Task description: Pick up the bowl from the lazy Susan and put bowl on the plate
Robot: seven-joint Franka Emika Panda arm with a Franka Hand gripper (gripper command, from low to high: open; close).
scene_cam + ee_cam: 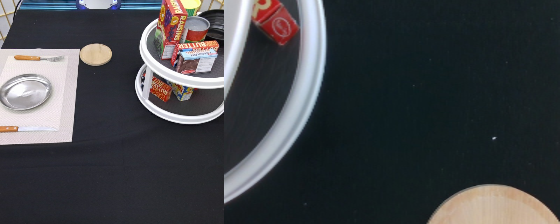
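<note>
On your exterior view's left: a pale placemat (65,100) carrying a fork (37,58), the empty silver plate (25,92) and a knife (22,129). Just right of the mat's top corner: a round wooden coaster (95,54), also seen at the wrist view's edge (494,207). Right side: the lazy Susan (170,112), white rim close in the wrist view (303,100), stocked with boxes and a can (198,28). The black bowl (215,22) sits on its upper tier at the far right edge. All rests on a black tabletop (110,175). The pincer is out of your exterior view; you cannot tell its state.
</note>
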